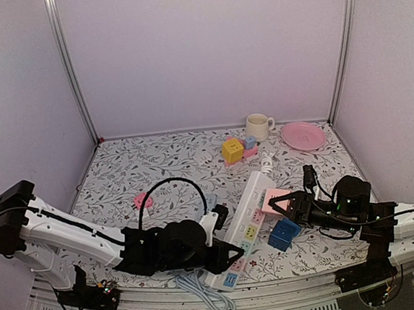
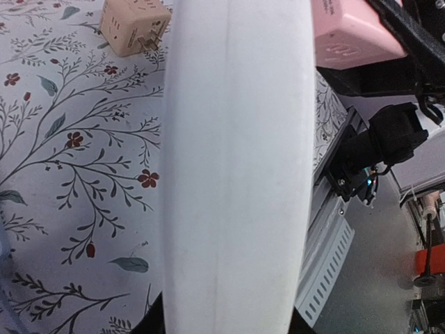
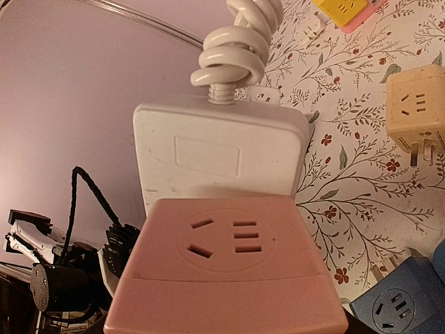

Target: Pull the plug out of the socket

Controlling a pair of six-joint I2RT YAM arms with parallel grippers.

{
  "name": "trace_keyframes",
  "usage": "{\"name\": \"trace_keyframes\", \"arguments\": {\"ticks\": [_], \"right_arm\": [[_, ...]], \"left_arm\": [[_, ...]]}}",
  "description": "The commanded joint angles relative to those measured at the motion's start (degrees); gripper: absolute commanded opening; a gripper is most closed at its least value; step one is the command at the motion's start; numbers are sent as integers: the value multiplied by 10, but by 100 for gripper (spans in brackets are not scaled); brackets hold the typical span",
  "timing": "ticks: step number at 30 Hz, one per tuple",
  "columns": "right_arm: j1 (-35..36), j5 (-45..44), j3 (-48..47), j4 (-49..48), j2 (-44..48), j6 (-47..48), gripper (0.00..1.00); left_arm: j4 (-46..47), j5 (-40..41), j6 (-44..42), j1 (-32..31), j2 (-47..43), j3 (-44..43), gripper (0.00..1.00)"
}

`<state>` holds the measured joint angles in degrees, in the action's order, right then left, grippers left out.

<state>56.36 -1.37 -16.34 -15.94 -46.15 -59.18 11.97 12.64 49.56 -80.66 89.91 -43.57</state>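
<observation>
1. The left gripper (image 1: 232,253) is clamped across the near end of the white power strip (image 1: 250,216), which is held slantwise above the flowered table (image 1: 157,159).
2. The right gripper (image 1: 280,205) grasps the pink plug (image 1: 276,196) at the strip's right edge, near its far end.
3. I cannot tell whether the plug's pins sit in the strip.
4. A blue cube (image 1: 283,234) lies just beside the strip, below the pink plug.

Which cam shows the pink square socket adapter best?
Right wrist: the pink square socket adapter fills the lower frame, socket holes facing the lens. Top external shows it small; left wrist only a corner.
</observation>
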Motion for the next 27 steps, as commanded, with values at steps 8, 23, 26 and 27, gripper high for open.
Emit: {"name": "trace_keyframes", "arguments": {"ticks": [8, 23, 26, 27], "right_arm": [[-20, -89, 3, 36, 37, 61, 3], [-60, -68, -4, 48, -12, 73, 4], [-111, -26, -2, 54, -35, 81, 4], [-141, -12, 1, 55, -39, 84, 4]], "left_arm": [[-149, 233, 189, 103, -43, 60, 0], [-112, 195, 131, 121, -58, 59, 0], [-113, 187, 116, 133, -75, 61, 0], [-114, 186, 113, 139, -85, 65, 0]]}}
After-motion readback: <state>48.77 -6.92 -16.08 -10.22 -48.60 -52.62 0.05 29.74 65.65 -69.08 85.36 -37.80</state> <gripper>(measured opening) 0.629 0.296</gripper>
